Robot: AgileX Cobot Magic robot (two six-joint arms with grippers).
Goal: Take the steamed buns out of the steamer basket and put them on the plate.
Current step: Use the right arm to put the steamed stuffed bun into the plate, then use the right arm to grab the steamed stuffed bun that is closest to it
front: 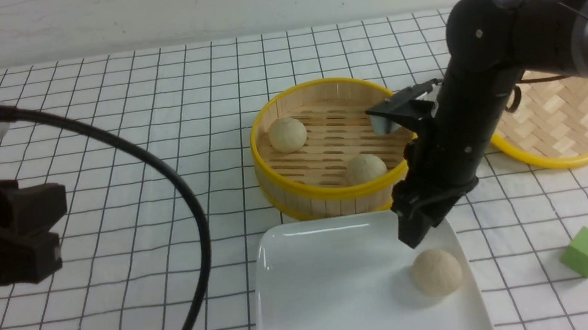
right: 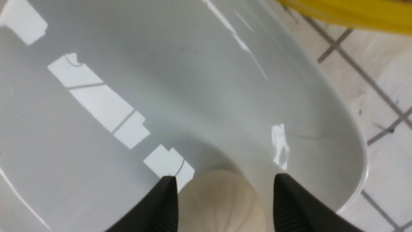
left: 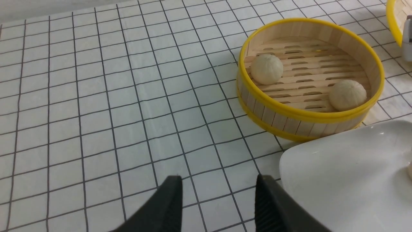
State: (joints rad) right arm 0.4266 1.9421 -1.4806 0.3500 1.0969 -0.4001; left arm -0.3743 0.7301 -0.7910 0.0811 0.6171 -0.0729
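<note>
Two steamed buns [front: 287,134] [front: 365,168] lie in the round bamboo steamer basket [front: 298,200], one at its left, one at its near right. They also show in the left wrist view [left: 266,69] [left: 347,94], inside the basket [left: 283,124]. A third bun [front: 437,272] rests on the white plate [front: 331,293], near its right rim. My right gripper [front: 413,235] hangs just above this bun, open. In the right wrist view the bun [right: 222,203] sits between the spread fingers of the gripper [right: 225,177], free of the right-hand one. My left gripper [left: 219,180] is open over bare cloth, left of the plate [left: 338,180].
A shallow woven lid [front: 560,118] with a yellow rim lies at the back right, behind my right arm. A green cube [front: 586,252] sits right of the plate. A thick black cable [front: 188,210] curves over the checked cloth on the left, by my left arm [front: 4,242].
</note>
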